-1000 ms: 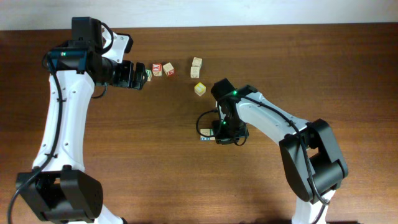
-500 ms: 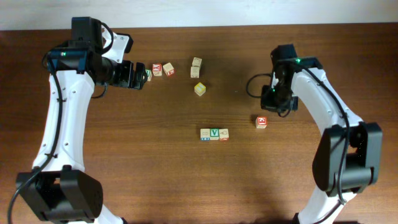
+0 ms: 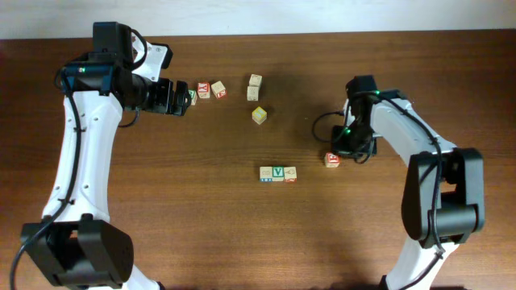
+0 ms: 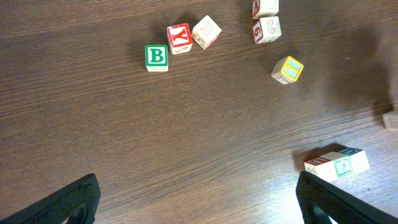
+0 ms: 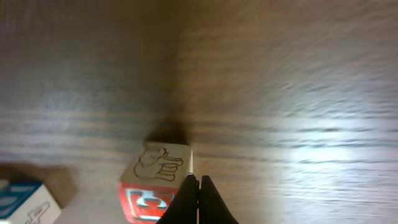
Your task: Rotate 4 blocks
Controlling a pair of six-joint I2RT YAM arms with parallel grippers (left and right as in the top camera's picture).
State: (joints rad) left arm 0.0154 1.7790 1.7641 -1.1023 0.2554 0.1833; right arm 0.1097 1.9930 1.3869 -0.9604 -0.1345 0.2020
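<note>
The right arm reaches down over the dark wooden counter with its jaws pressed together, holding nothing. In the right wrist view their tips sit at the right edge of the lone red-faced wooden cube with an animal drawing on one side. Whether they touch it or stand just beside it I cannot tell. This cube lies alone, apart from the other three. Those sit touching in a short row to its left: the blue-faced cube, the green "V" cube and the second red-faced cube.

The left arm hangs at the far corner with its jaws wide apart and empty. It is near the green "B" cube and the red "Y" cube, well away from the row.

The main risk, as I judge it, is the nudge itself. Closed tips at one edge offer a narrow contact, so they may slip past the corner and leave the cube unturned. A push through the cube's middle would slide it across the smooth wood instead of spinning it. A slide leftwards could carry it into the row and knock those three askew. Pressing down on the edge could tip the cube onto another face. The yellow-faced cube stands clear of all this.
</note>
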